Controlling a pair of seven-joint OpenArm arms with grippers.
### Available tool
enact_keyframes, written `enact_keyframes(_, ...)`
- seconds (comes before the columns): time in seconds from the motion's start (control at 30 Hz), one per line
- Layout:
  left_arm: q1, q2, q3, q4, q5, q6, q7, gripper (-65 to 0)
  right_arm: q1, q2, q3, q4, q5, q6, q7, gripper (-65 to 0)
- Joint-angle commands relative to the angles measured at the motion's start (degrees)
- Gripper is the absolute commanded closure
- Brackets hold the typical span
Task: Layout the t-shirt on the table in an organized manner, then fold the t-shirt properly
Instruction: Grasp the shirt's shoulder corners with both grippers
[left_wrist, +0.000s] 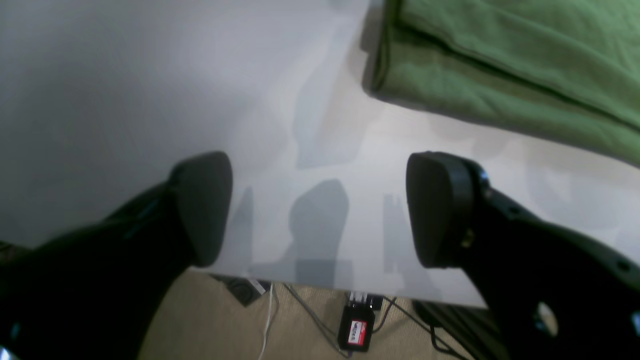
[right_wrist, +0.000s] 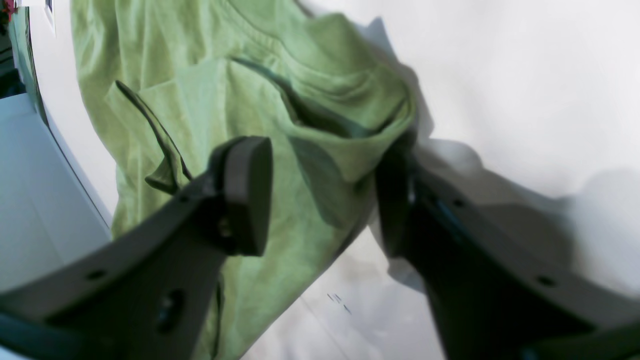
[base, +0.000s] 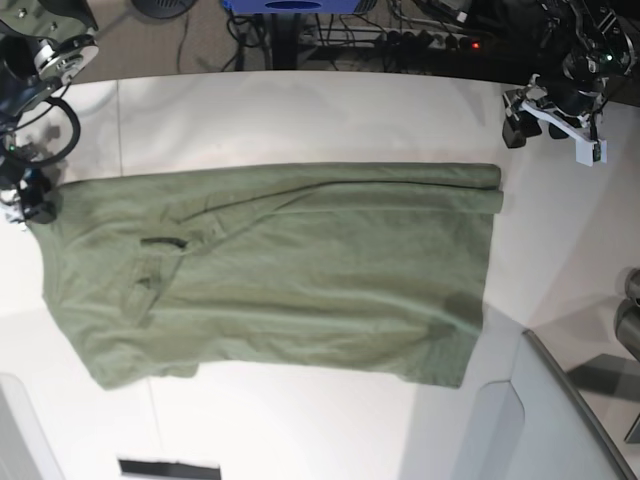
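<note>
T-shirt (base: 300, 270) flat, long axis sideways, left fingers (left_wrist: 200, 210) spread, right fingers (right_wrist: 245, 195) straddling its edge.

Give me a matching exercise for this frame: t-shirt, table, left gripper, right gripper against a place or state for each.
Things:
1. t-shirt
2. table
3. left gripper
4. right gripper

States:
A. jaws around a raised fold of cloth
B. white, bearing the cloth
C. open over bare tabletop, apart from the cloth
D. green, spread out with some folds

Pairs: 1-D, 2-B, 3-C, 4-A
</note>
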Motion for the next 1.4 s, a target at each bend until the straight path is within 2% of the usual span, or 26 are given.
enact_keyframes(0.0,-0.34,-0.59,-0.15,0.83,-0.75,-0.08,-0.92,-52.3,0.60,0.29,-0.24,0.15,-0.75,-0.35,-1.01,-24.2)
enact_keyframes(0.07,-0.51,-0.59,-0.15,0.83,-0.75,-0.08,-0.92,-52.3,0.69,0.29,-0.24,-1.43,-0.75,-0.44,-1.01,-17.1)
enact_keyframes(0.17,-1.75,-0.15,-0.15,0.56,-0.75,-0.08,-0.92,-52.3,1.30,0.64,-0.24,-5.04,-0.75,-0.53,-1.01,-2.6)
enact_keyframes(0.2,-2.19,0.38,-0.15,-0.05,-0.75,-0.08,-0.92,-52.3,1.30,0.64,-0.24,-5.92,-0.75,-0.53,-1.01,0.0)
enact_keyframes(0.4,-6.32,2.05,-0.06,-6.56,-0.75,-0.08,-0.84,-52.3,1.39,0.64,-0.24,-6.35,-0.75,-0.53,-1.01,-0.5)
enact_keyframes(0.63,-9.92,2.22,-0.06,-13.50,-0.75,-0.08,-0.84,-52.3,1.22,0.73,-0.24,-6.18,-0.75,-0.53,-1.19,-0.5)
enact_keyframes(0.9,-11.68,3.10,-0.15,-15.79,-0.75,-0.08,-1.01,-52.0,1.13,0.73,-0.24,-6.18,-0.75,-0.53,-1.45,-0.5)
enact_keyframes(0.97,-12.03,3.28,-0.24,-16.58,-0.66,0.00,-1.01,-48.2,1.13,0.73,-0.24,-6.18,-0.75,-0.53,-1.45,-0.5)
enact_keyframes(1.07,-12.38,3.28,-0.33,-18.07,-0.66,0.00,-1.10,-36.0,1.13,0.73,-0.24,-6.18,-0.75,-0.53,-1.45,-0.5)
enact_keyframes(1.13,-12.38,3.28,-0.24,-18.25,-0.66,0.00,-1.19,-31.4,1.13,1.43,-0.24,-6.27,-0.75,-0.53,-1.54,-0.5)
enact_keyframes(1.23,-12.47,3.28,-0.24,-18.25,-0.66,0.00,-1.19,-28.5,1.13,1.87,-0.24,-6.44,-0.75,-0.53,-1.54,-0.5)
enact_keyframes(1.37,-13.53,3.37,-0.50,-19.04,-0.66,0.00,-1.19,-28.3,1.13,1.96,-0.24,-6.44,-0.75,-0.53,-1.54,-0.5)
